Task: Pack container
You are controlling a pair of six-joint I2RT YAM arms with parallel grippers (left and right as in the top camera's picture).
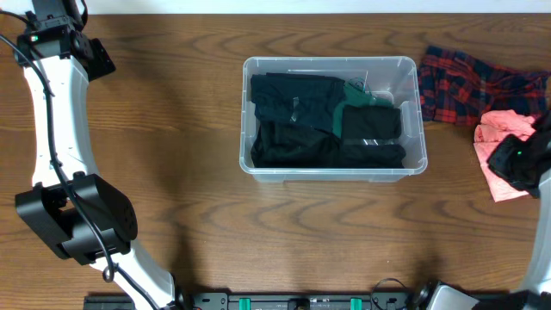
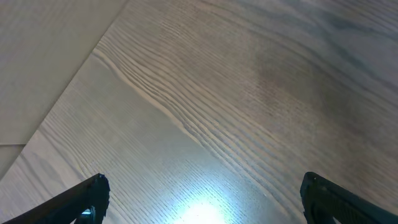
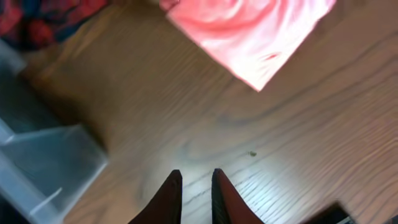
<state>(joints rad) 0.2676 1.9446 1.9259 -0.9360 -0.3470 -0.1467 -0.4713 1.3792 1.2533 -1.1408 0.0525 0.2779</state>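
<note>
The container (image 1: 405, 164) is a clear rectangular bin at the table's centre, holding folded black clothes (image 1: 293, 120) and a dark green garment (image 1: 357, 96). Its corner shows in the right wrist view (image 3: 56, 162). A pink cloth (image 1: 499, 129) and a red plaid cloth (image 1: 473, 82) lie on the table to its right, and both show in the right wrist view, pink (image 3: 249, 31) and plaid (image 3: 43, 18). My right gripper (image 1: 510, 159) (image 3: 196, 186) hovers over the pink cloth's near edge, fingers almost together and empty. My left gripper (image 1: 96, 58) (image 2: 202, 199) is open and empty at the far left.
The wooden table (image 1: 172, 155) spans the view; its far left edge shows in the left wrist view (image 2: 68, 81). A black rail (image 1: 301, 301) runs along the front edge. The left arm's base (image 1: 200, 300) stands at the front left.
</note>
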